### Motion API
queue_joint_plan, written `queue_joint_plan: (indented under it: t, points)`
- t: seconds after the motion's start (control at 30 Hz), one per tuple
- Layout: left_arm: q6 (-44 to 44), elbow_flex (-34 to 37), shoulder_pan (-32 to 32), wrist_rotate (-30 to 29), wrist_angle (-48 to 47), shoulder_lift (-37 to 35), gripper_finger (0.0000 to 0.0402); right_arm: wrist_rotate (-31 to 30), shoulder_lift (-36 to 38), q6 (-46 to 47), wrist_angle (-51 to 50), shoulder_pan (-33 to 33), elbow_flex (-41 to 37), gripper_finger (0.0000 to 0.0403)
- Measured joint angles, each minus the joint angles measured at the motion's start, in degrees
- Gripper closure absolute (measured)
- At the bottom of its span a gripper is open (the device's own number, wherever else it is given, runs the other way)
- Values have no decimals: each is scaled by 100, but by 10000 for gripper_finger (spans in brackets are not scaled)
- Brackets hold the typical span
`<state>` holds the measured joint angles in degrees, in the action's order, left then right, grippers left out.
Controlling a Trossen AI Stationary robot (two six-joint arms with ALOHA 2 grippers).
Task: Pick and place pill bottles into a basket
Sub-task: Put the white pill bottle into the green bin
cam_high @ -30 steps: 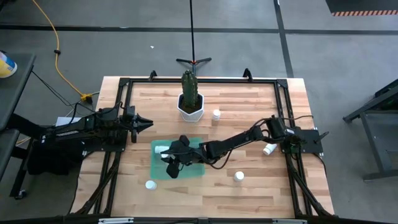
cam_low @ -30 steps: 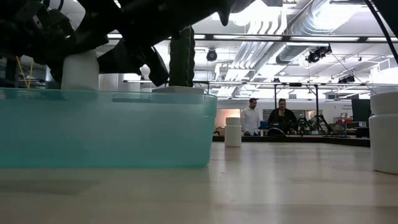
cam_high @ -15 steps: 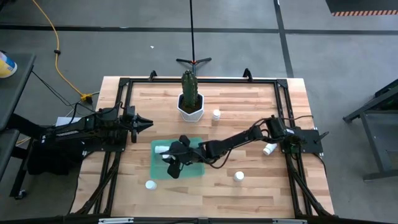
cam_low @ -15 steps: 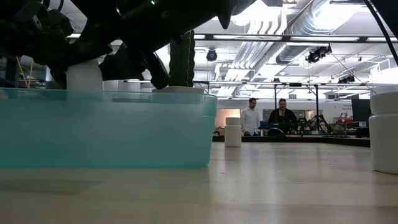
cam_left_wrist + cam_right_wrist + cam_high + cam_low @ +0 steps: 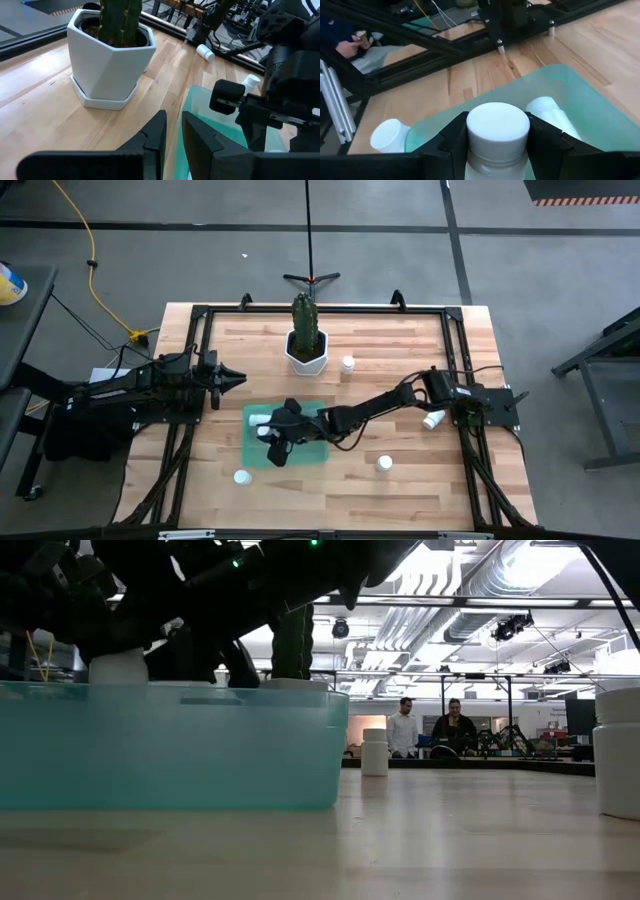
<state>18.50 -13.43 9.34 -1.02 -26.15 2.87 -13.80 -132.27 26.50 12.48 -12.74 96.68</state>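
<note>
My right pincer [image 5: 496, 145] grips a pill bottle [image 5: 497, 131] over the tray [image 5: 315, 451].

I clamp the upright white bottle by its neck, just above the green tray on the desk [image 5: 400, 490], beside a second bottle [image 5: 551, 116] lying inside it. My left pincer [image 5: 238, 378] waits partly open, well apart at the desk's left side. Loose bottles [image 5: 384, 464] stand around; a cactus pot [image 5: 306, 350] sits behind the tray.

Probably a robotics lab or workshop: exposed ceiling ducts [image 5: 470, 585], bare concrete floor [image 5: 560, 290], people [image 5: 403, 728] standing beyond.
</note>
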Motion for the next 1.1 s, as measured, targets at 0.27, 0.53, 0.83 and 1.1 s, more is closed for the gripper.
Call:
queue_joint_plan:
  t: [0.27, 0.53, 0.83, 1.1]
  points:
    - [0, 0, 2, 0, 0, 0, 305, 331, 0, -410, 197, 74, 0, 253]
    - [0, 0, 0, 0, 0, 0, 305, 535, -50, -729, 438, 136, 0, 253]
    - [0, 0, 1, -2, 1, 0, 305, 968, -557, -783, 287, 165, 617, 253]
    - [4, 0, 2, 18, 0, 0, 305, 1162, -1323, -1219, -939, 198, 2354, 253]
